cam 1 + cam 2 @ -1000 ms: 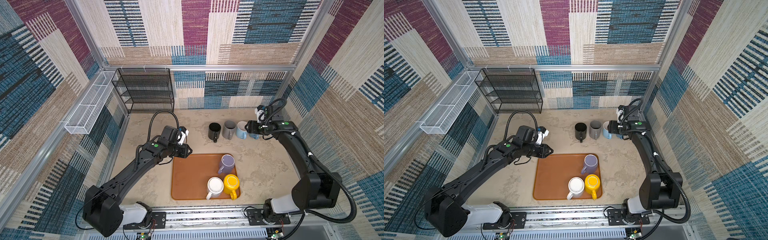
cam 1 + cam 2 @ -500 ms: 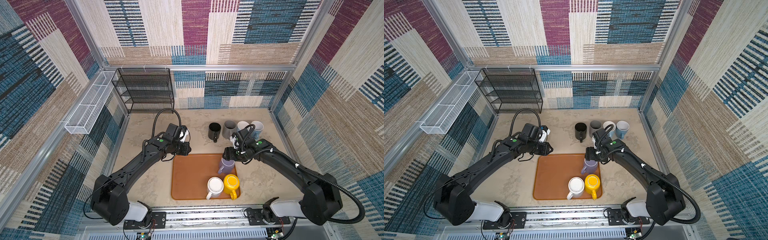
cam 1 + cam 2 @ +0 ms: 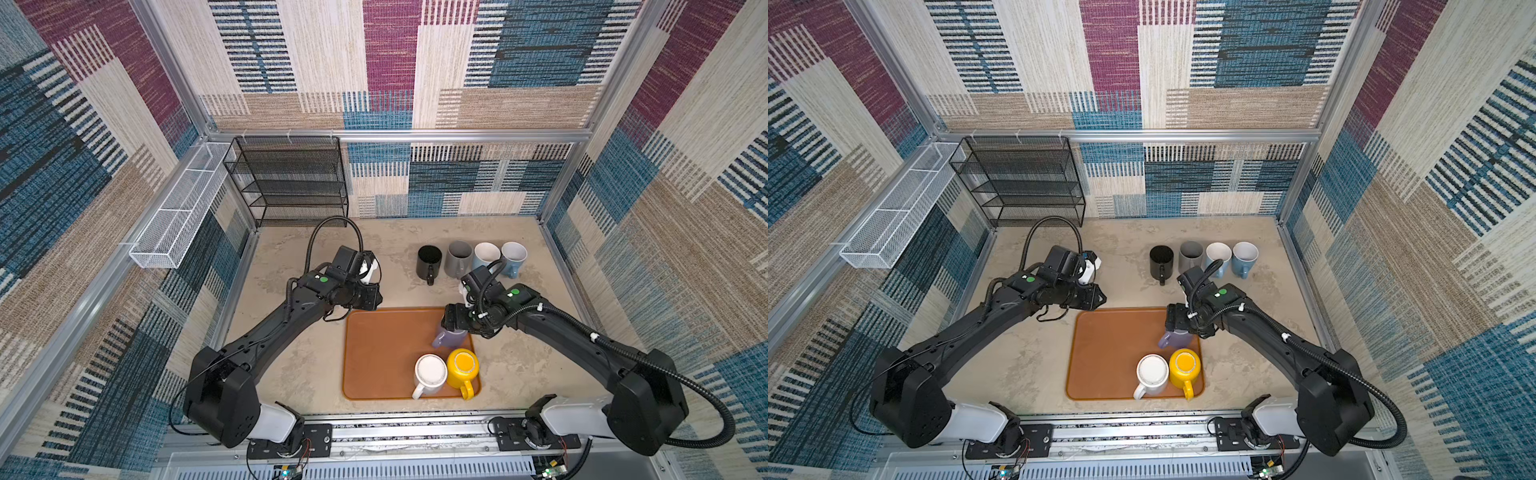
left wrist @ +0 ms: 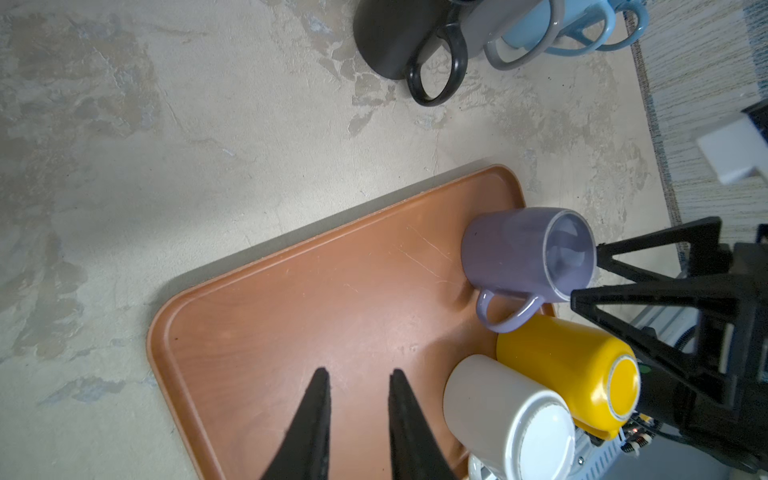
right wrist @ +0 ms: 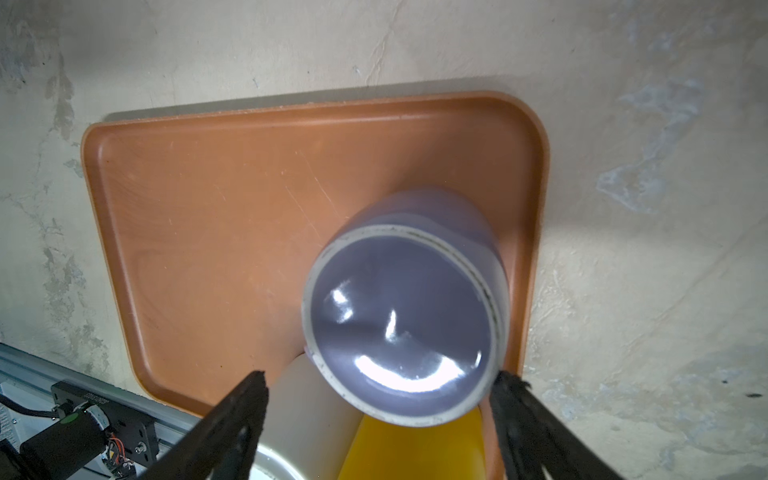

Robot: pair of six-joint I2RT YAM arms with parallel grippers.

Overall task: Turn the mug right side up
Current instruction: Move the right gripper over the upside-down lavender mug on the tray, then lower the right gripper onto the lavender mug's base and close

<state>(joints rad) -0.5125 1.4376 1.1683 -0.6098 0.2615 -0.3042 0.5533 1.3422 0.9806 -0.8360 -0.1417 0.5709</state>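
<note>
A purple mug (image 3: pixel 451 337) (image 3: pixel 1177 340) stands upside down at the back right of the brown tray (image 3: pixel 374 353). Its glossy base (image 5: pixel 403 324) faces up and its handle (image 4: pixel 505 316) points toward the tray's front. My right gripper (image 5: pixel 380 376) (image 4: pixel 586 272) hangs open just above that base, one finger at each side, not closed on it. My left gripper (image 4: pixel 359 371) (image 3: pixel 372 297) hovers at the tray's back left corner, its fingers a little apart with nothing between them.
A white mug (image 3: pixel 430 370) and a yellow mug (image 3: pixel 462 365) stand upside down at the tray's front right, close to the purple one. Several upright mugs, black (image 3: pixel 429 259), grey and pale blue, line the back. A black wire rack (image 3: pixel 291 183) is back left.
My right arm swung from the back row of mugs to above the purple mug, and its jaws widened. My left gripper shifted slightly toward the tray's back corner.
</note>
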